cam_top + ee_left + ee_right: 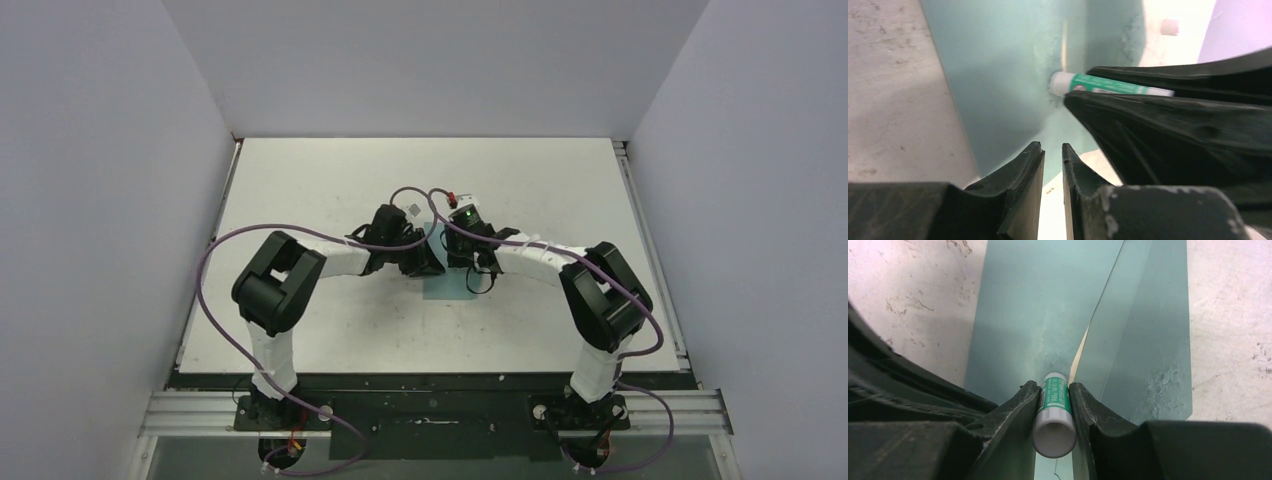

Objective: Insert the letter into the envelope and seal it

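Teal envelope (1038, 300), cream sliver (1079, 354) at flap seam; right gripper (1053, 387) clamps glue tube (1054, 415) against it; left gripper (1053, 152) near-closed, empty.

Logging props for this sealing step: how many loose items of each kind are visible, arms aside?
envelope: 1
letter (cream sliver in the envelope's gap): 1
glue tube, in the right gripper: 1
small white cap-like piece: 1
Total: 4
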Controlling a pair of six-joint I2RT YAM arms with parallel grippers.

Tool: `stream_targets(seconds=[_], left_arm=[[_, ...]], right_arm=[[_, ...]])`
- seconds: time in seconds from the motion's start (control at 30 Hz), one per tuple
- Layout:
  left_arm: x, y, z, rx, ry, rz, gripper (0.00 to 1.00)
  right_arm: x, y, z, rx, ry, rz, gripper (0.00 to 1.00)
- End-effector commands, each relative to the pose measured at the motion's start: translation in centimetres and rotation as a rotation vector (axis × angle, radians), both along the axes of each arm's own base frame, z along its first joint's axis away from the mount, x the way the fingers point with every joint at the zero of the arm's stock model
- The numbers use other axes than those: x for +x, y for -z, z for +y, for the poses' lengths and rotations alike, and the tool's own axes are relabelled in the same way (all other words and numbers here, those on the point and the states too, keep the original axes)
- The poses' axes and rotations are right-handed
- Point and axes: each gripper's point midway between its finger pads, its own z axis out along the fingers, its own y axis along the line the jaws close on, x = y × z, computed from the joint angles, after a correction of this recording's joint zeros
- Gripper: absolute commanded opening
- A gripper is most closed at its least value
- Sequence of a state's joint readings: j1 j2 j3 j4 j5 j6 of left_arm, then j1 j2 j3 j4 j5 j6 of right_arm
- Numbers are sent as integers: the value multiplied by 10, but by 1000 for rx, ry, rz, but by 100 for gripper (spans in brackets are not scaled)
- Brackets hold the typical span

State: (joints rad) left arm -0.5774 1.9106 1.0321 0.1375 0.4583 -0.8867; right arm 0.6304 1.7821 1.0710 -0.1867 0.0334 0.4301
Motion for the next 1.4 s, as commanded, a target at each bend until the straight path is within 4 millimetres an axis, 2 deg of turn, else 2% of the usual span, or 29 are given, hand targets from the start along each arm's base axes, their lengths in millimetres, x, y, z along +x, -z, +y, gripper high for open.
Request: stream_targets(seconds=[0.0, 0.07, 0.2, 0.23, 0.3, 0.37, 0.53, 0.63, 0.9, 1.03, 1.17, 1.27, 1.37], left_arm=[[-2, 31, 1, 55, 29, 42, 19], [-6, 42, 2, 68, 30, 82, 18], [-12, 67, 17, 134, 14, 174, 9], [-20, 75, 24, 153, 16, 221, 6], [-25, 83, 33, 168, 10, 261, 0], [-28, 88, 42, 174, 7, 284, 0], [-27, 93, 55, 129, -9, 316, 0], [-18, 90, 54, 72, -30, 318, 0], [12, 85, 54, 9, -168, 340, 0], [18, 86, 58, 21, -224, 332, 0], [16, 89, 60, 29, -241, 338, 0], [13, 92, 62, 36, -243, 344, 0], [9, 94, 64, 45, -237, 349, 0]], right_arm=[[19, -4, 9, -9, 11, -67, 5], [19, -1, 11, -10, 11, -68, 5], [17, 9, 10, -48, 15, -81, 5], [17, 12, 10, -56, 16, -85, 5], [17, 18, 9, -70, 18, -97, 5], [21, 22, 10, -79, 15, -112, 5], [32, 25, 20, -80, 5, -131, 5], [29, 27, 22, -91, -9, -114, 5], [-5, 26, 18, -154, -55, -3, 5], [-24, 26, 15, -152, -60, 48, 5], [-38, 27, 11, -168, -51, 85, 5], [-38, 28, 5, -175, -24, 87, 5], [-23, 32, 0, -162, 8, 69, 5]])
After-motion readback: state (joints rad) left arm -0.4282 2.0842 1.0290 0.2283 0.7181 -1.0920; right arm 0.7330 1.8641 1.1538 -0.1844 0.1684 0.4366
